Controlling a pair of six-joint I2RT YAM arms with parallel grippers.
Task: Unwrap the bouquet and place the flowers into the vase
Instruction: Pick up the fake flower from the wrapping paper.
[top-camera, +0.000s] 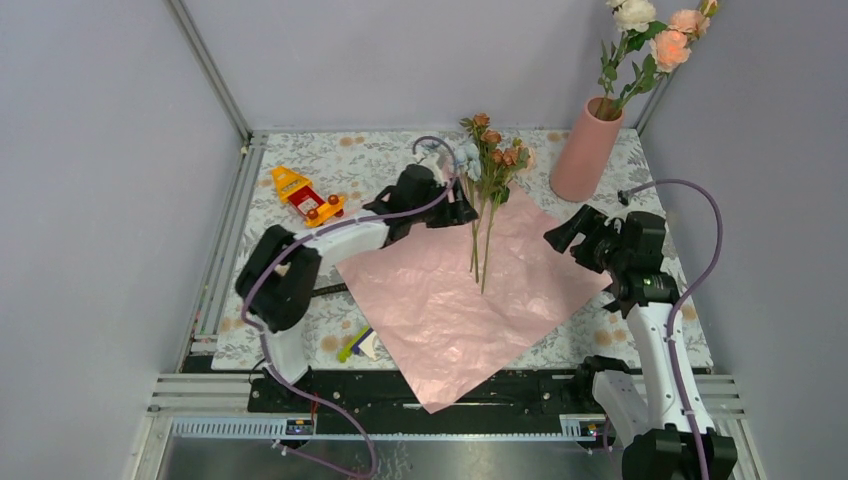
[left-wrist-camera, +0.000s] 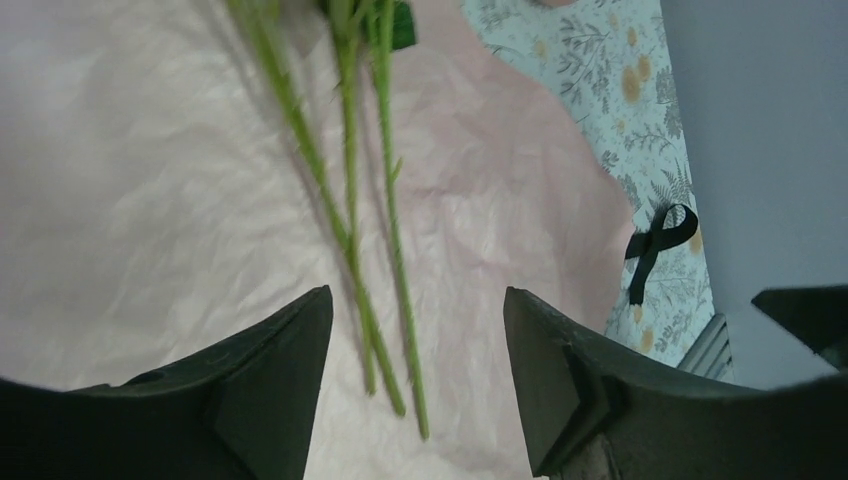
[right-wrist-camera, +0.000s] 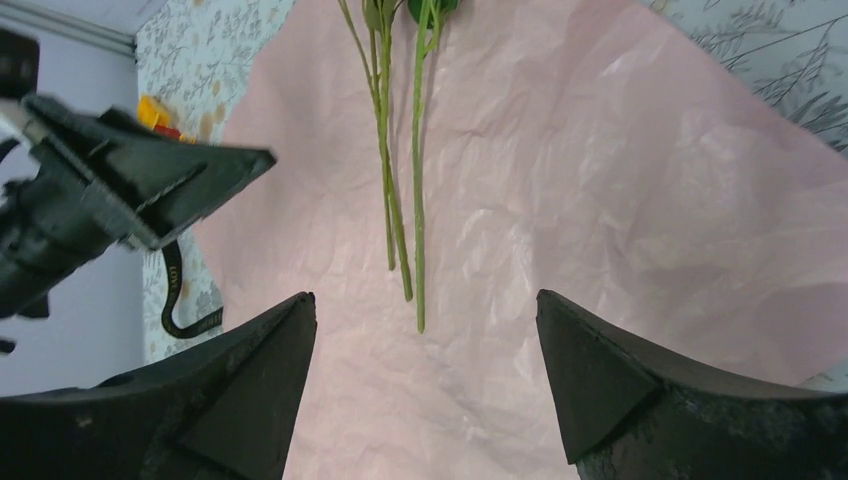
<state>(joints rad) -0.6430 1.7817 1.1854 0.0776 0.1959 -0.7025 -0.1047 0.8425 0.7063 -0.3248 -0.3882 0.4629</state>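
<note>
On the floral tablecloth (top-camera: 640, 330) the pink paper (top-camera: 455, 300) lies spread flat with three loose flowers (top-camera: 492, 160) across it, their rust-brown, pale blue and peach heads at its far edge and their green stems (left-wrist-camera: 345, 200) pointing toward the arms. The vase (top-camera: 585, 150) stands upright at the far right with peach and cream blooms (top-camera: 665, 40) in it. The left gripper (top-camera: 455, 205) hovers beside the flower heads, fingers apart to the left of the stems and touching none, while the right gripper (top-camera: 565, 235) hangs by the paper's right edge, spread wide and empty.
</note>
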